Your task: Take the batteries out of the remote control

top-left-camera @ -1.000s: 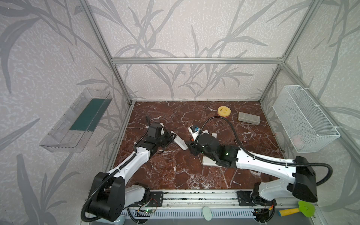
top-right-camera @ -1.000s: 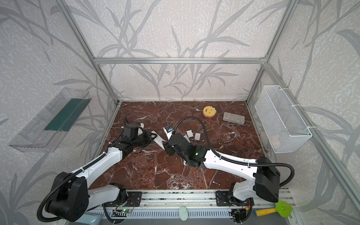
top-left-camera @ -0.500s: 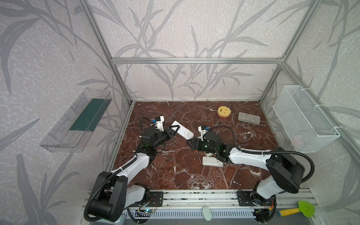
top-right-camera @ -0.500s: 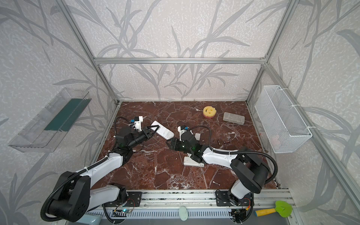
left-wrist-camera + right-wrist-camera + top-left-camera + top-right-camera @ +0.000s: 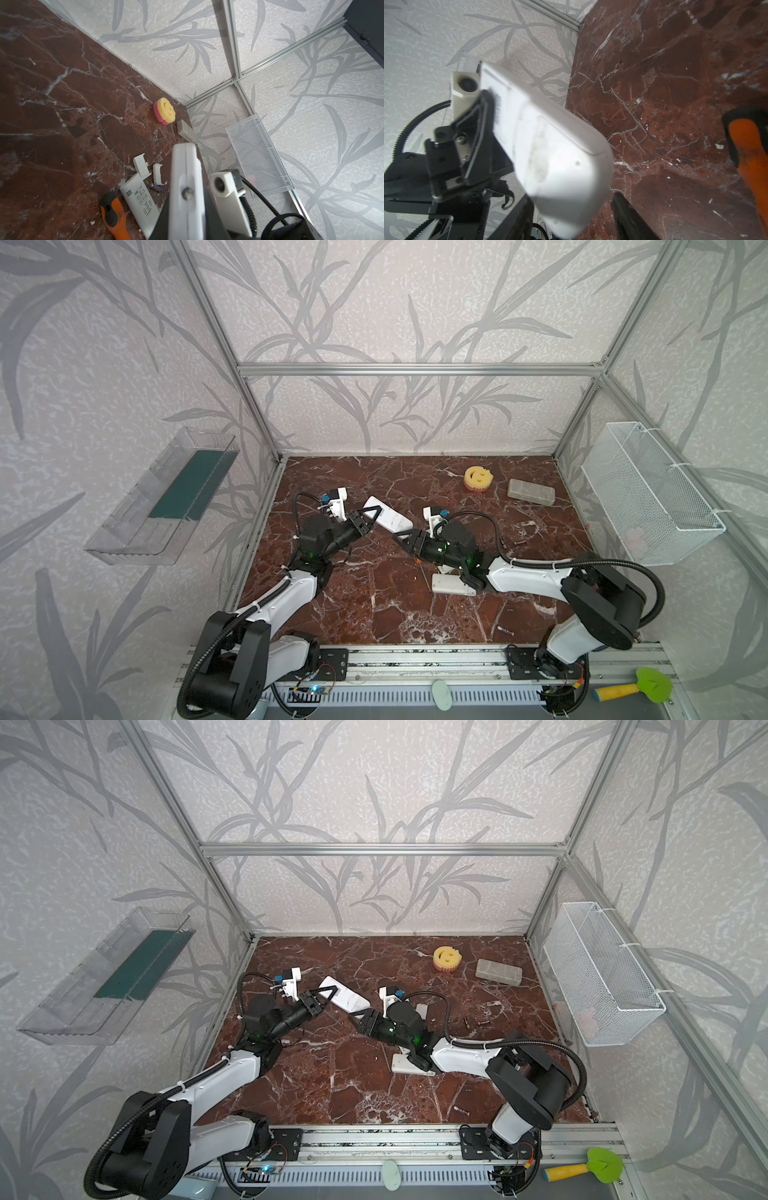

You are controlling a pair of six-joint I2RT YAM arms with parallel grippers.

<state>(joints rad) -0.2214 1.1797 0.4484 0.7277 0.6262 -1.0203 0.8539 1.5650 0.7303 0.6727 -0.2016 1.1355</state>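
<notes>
Currently left gripper [image 5: 372,517] pinches remote control [image 5: 390,519], raised, centre-left in both top views; right gripper [image 5: 402,540] spread, empty, beside it. Dark battery [image 5: 155,187] on table [image 5: 62,104], lower centre of left wrist view. Risk: prying could twist it from the narrow pinch.

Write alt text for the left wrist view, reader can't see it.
The left gripper holds a white remote edge-on in the foreground, above a marble floor. On it lie a second white remote, an orange-handled screwdriver, two white covers and one dark battery. Farther off sit a yellow smiley sponge and a grey block, with a mesh basket on the wall.
</notes>
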